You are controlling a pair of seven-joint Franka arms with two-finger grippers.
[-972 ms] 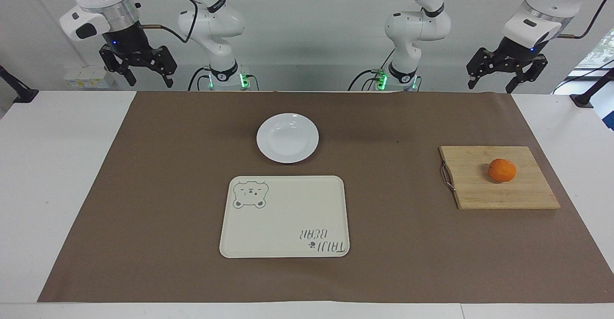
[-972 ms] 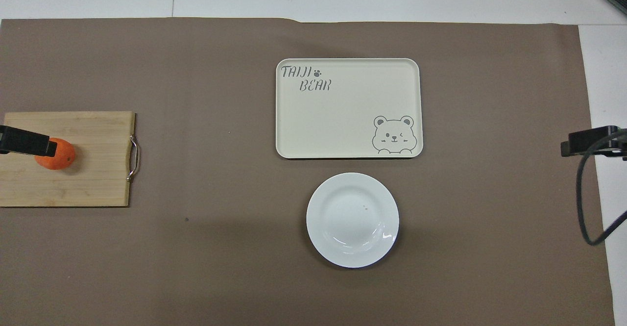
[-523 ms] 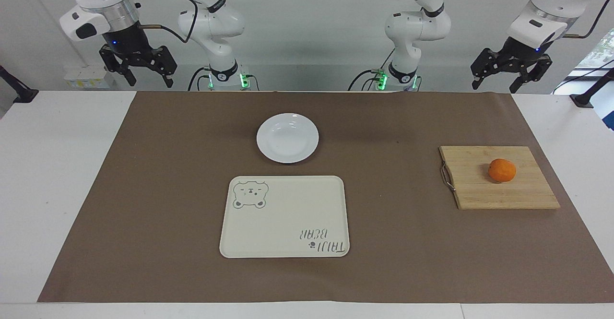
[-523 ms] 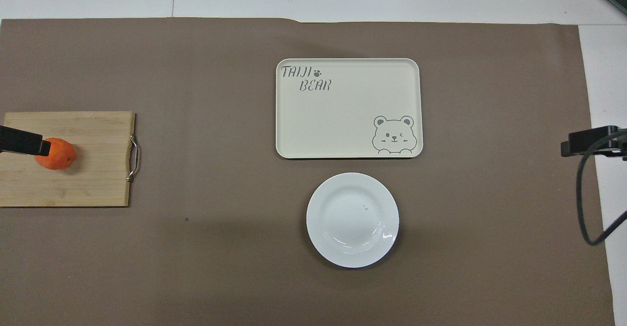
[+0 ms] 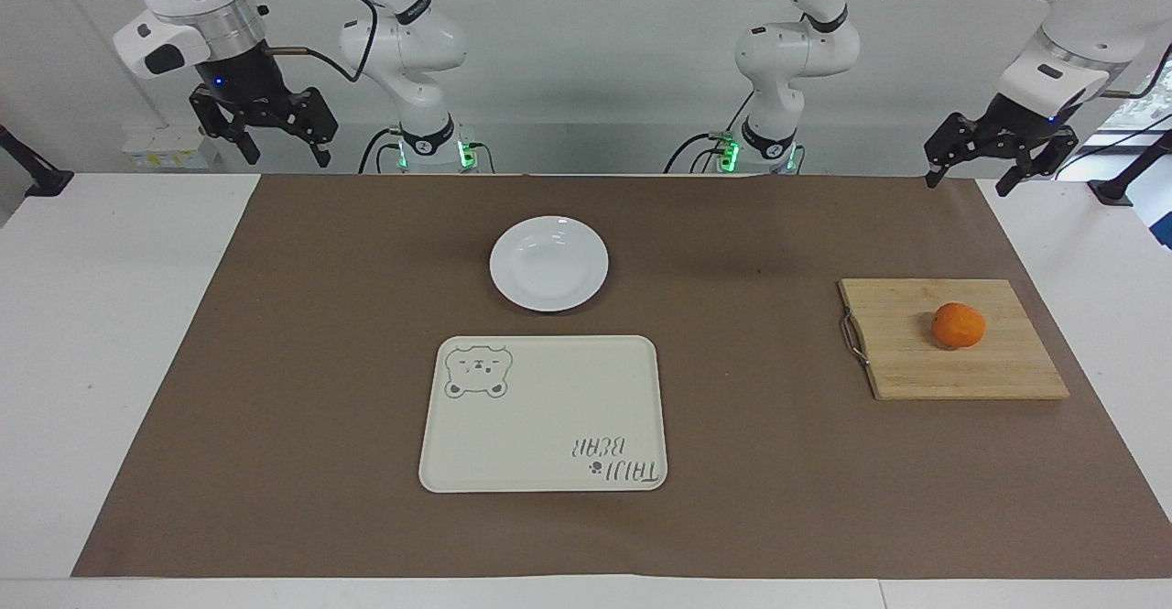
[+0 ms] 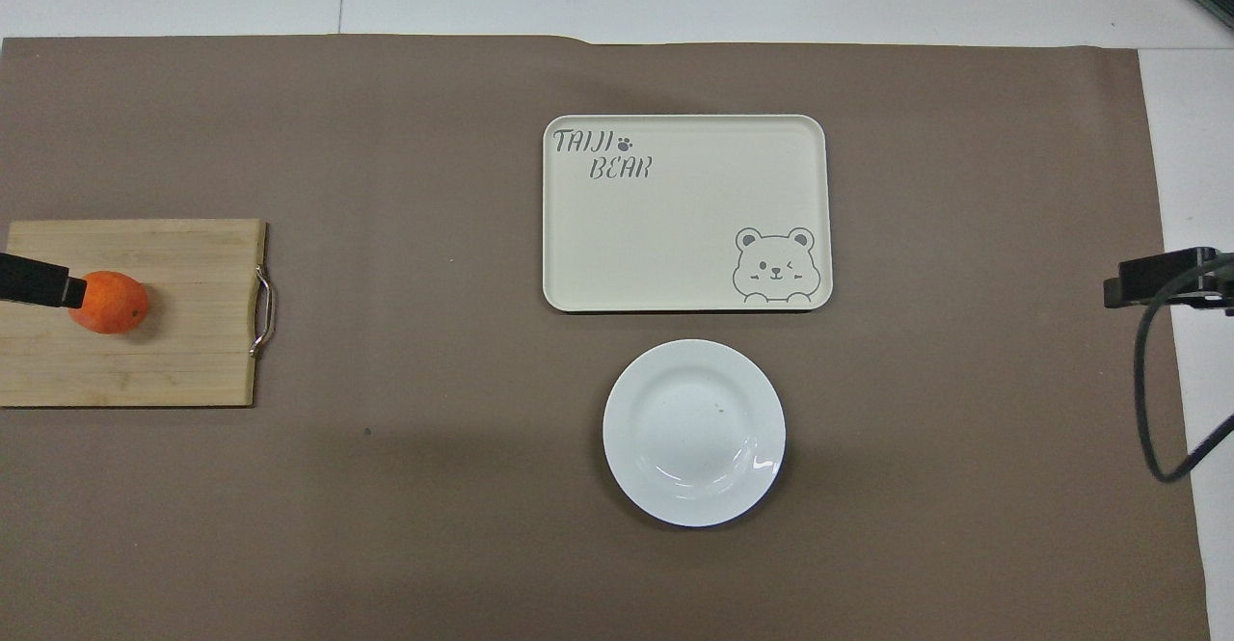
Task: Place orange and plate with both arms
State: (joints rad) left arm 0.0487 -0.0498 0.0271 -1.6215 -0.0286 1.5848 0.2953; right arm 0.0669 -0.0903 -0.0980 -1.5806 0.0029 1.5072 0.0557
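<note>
The orange (image 5: pixel 959 325) lies on a wooden cutting board (image 5: pixel 916 366) at the left arm's end of the table; it also shows in the overhead view (image 6: pixel 114 303). The white plate (image 5: pixel 549 263) sits on the brown mat, nearer to the robots than the cream bear tray (image 5: pixel 545 412); it also shows in the overhead view (image 6: pixel 694 432). My left gripper (image 5: pixel 968 180) hangs open and empty, high in the air by the cutting board's side of the mat, well clear of the orange. My right gripper (image 5: pixel 286 155) hangs open and empty, high above the middle of the mat's side at the right arm's end.
The cutting board (image 6: pixel 174 361) has a metal handle on the side toward the tray (image 6: pixel 675 217). A brown mat (image 5: pixel 320 362) covers most of the white table. A black cable (image 6: pixel 1152 400) hangs by the right gripper's tip (image 6: pixel 1157 278).
My left gripper has swung outward toward the left arm's end of the table and dipped slightly. The right arm, orange, plate and tray have not moved.
</note>
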